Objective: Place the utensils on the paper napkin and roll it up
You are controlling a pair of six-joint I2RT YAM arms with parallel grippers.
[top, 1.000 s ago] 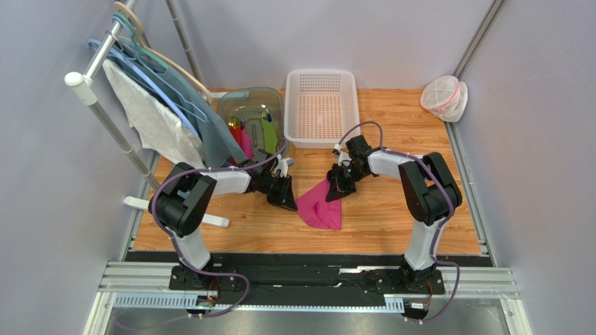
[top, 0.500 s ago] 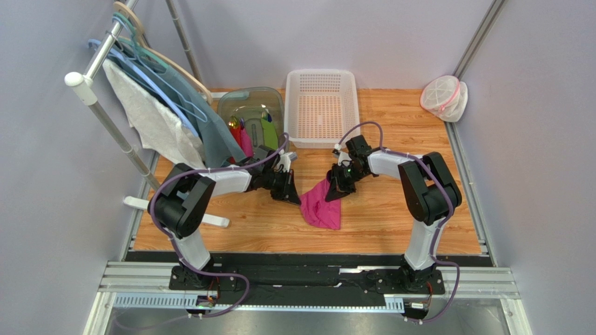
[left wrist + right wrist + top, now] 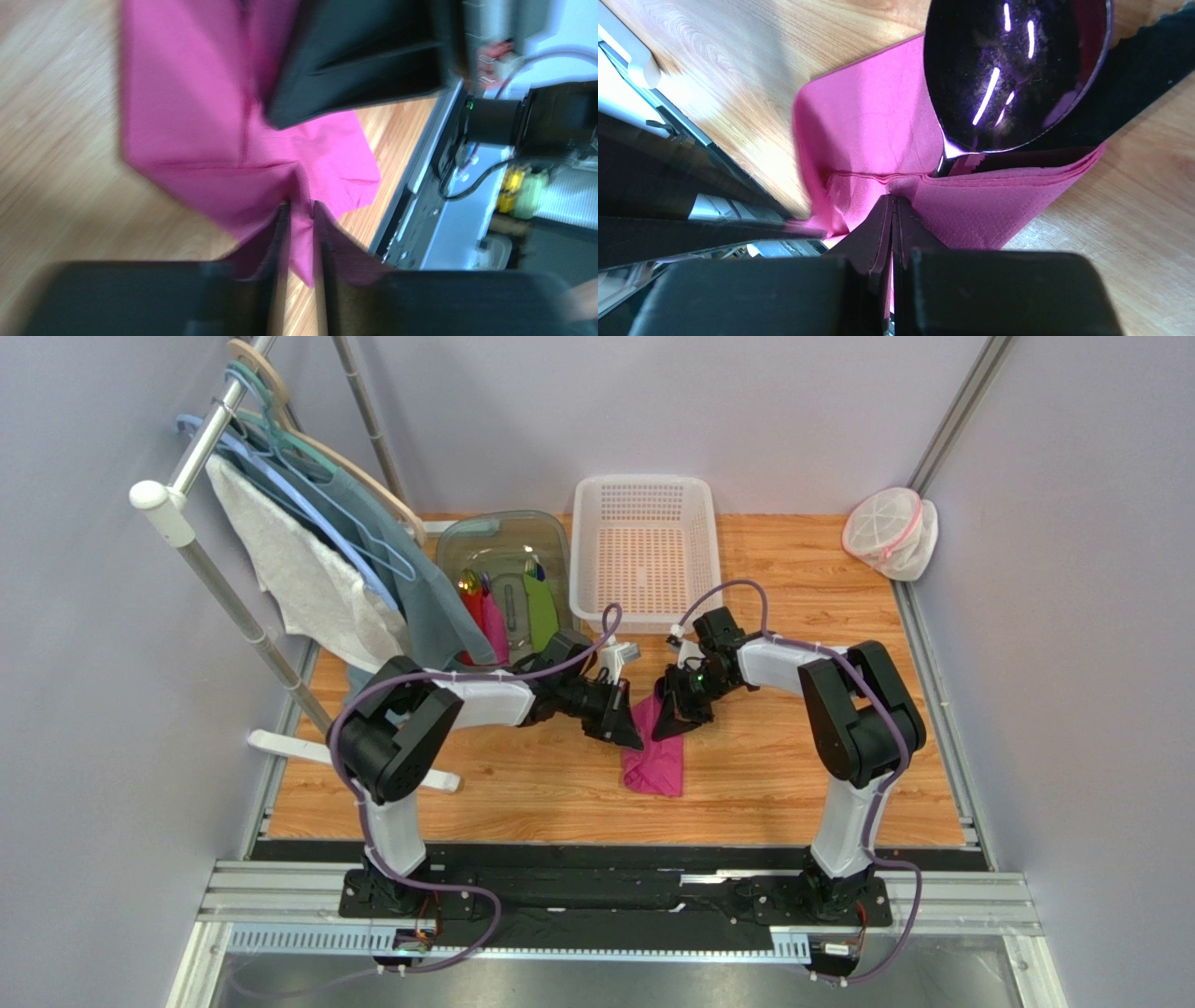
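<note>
I have the thin magenta-pink paper napkin bunched on the wooden tabletop, a little nearer the arm bases than the white plastic mesh basket. The left fingers are nearly together with a flap of the paper caught between them. The right fingers are pressed flat together on a folded edge. They face each other across the sheet.

From the right wrist I see the glossy dark purple plastic spoon lying bowl-up on the napkin. Beside it is a black strip that I take for the straight black knife, though I cannot be sure.

My worry is the paper. With both arms pinching one thin sheet, any pull in opposite directions could tear it. A lift on either side could tip the spoon so that it slides out of the fold onto the wood. I may also have hold of only one layer, which would leave a loose, lopsided roll.

I can read no brand, label or writing anywhere.
</note>
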